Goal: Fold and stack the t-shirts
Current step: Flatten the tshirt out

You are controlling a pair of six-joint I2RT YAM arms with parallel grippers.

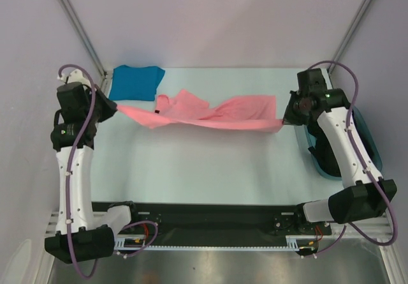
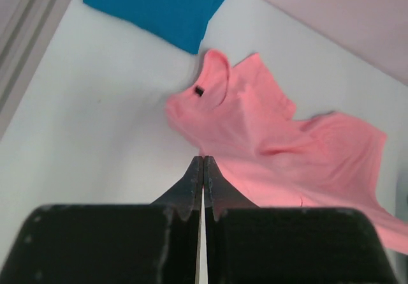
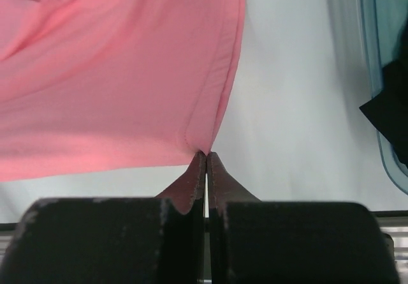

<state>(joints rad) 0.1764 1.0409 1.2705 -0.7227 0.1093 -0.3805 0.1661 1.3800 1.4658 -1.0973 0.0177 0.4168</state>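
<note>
- The left gripper (image 2: 203, 159) is pinched tight on one edge of the pink t-shirt (image 1: 217, 113), with fabric caught right at the fingertips.
- The right gripper (image 3: 205, 153) is clamped on the opposite end of the same shirt. It's nipping a corner of the hem, and no gap shows between the fingers.
- So the pink t-shirt is strung out between the two sets of jaws, sagging and rumpled in the middle. The collar, with its little dark tag, sits closer to the left jaws than the right.
- I can't tell how much of the middle actually rests on the table (image 1: 204, 169).
- The blue t-shirt (image 1: 135, 82) looks folded into a flat rectangle. It lies beyond the left jaws, just past the collar end of the pink one, and neither gripper is touching it.
- A translucent teal tub (image 3: 370, 41) sits off to the outer side of the right jaws, with a dark item (image 3: 390, 112) inside. It's too dark to say what that is.
</note>
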